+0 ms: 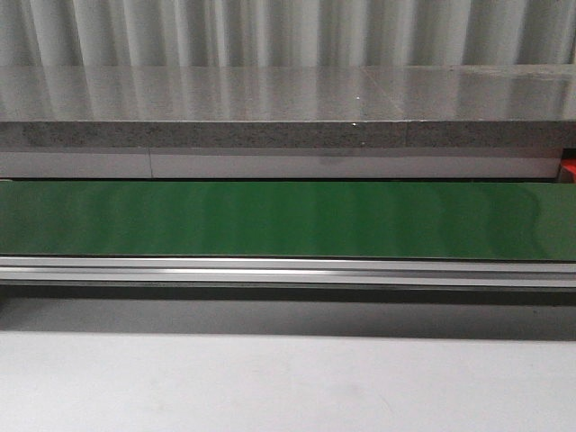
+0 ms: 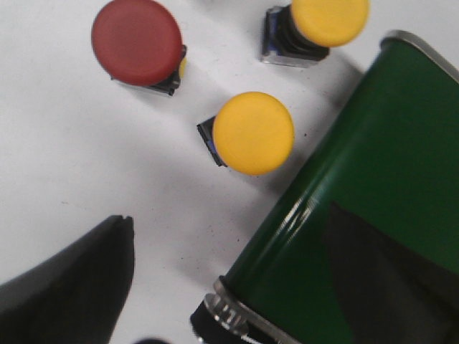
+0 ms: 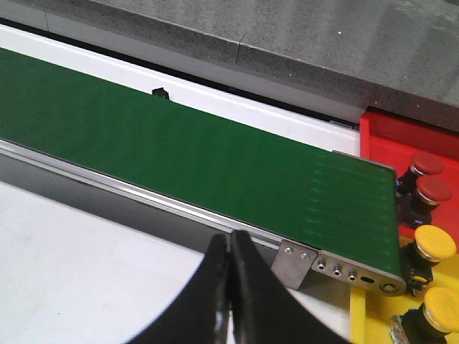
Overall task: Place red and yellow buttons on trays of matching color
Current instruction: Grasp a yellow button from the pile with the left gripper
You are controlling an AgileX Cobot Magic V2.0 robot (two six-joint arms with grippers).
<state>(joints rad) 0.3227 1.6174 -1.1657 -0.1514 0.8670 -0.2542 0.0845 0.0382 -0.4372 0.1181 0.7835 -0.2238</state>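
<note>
- Left gripper: two dark fingers show in the left wrist view, so the jaws stand apart. Descending without lining up the gap risks striking a cap instead of straddling it.
- Conveyor belt (landmark): its end roller lies just beside the left gripper. A low approach could clip the belt frame.
- Nearest yellow button: stands on the white table, just beside the belt edge. A finger may find no room on the belt side; a one-sided push would likely tip or slide the button.
- Red button: farther from the belt, near the yellow one. The risk is colour mix-up or knocking it during the grasp.
- Second yellow button: close to the belt edge, partly out of frame; likewise liable to be nudged.
- Right gripper: fingers pressed together, holding nothing, near the belt's other end.
- Beyond that end: two red buttons on the red tray and two yellow buttons on the yellow tray. The trays are crowded near the belt; a new placement could topple seated buttons.
- Front view: bare belt only; neither arm can be monitored there.
</note>
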